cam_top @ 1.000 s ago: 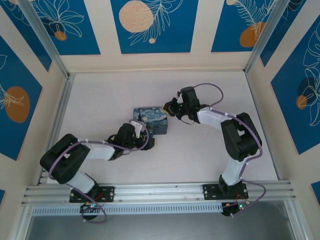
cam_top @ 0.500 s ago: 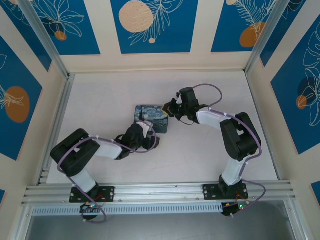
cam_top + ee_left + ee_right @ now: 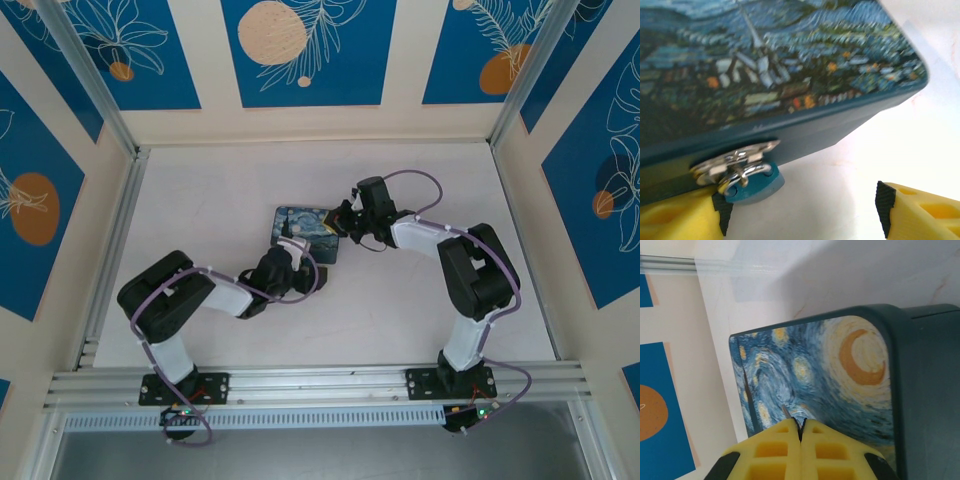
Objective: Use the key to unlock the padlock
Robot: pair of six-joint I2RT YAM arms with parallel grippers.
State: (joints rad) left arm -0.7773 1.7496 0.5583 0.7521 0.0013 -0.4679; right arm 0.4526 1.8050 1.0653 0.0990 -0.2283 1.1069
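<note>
The small blue-teal padlock (image 3: 752,182) hangs by its thin shackle from the metal hasp (image 3: 735,156) on the front wall of the painted tin (image 3: 790,60). My left gripper (image 3: 800,212) is open and low on the table in front of that wall. Its left pad (image 3: 720,212) is right beside the padlock and its right finger (image 3: 920,212) stands far off. My right gripper (image 3: 801,427) is shut above the tin's lid (image 3: 830,375), and no key shows at its tips. From above, the left gripper (image 3: 298,270) sits at the tin's (image 3: 305,230) near side, the right gripper (image 3: 345,215) at its far right corner.
The tin lies mid-table on a white surface (image 3: 400,310). Metal rails (image 3: 110,250) run along the left side, and a patterned wall (image 3: 660,405) stands beyond the tin's far end. Both arms' elbows (image 3: 480,270) reach in from the near edge.
My left arm has swung right and forward, bringing its gripper up to the tin's near wall. The tin has shifted slightly. The right gripper has hardly moved.
</note>
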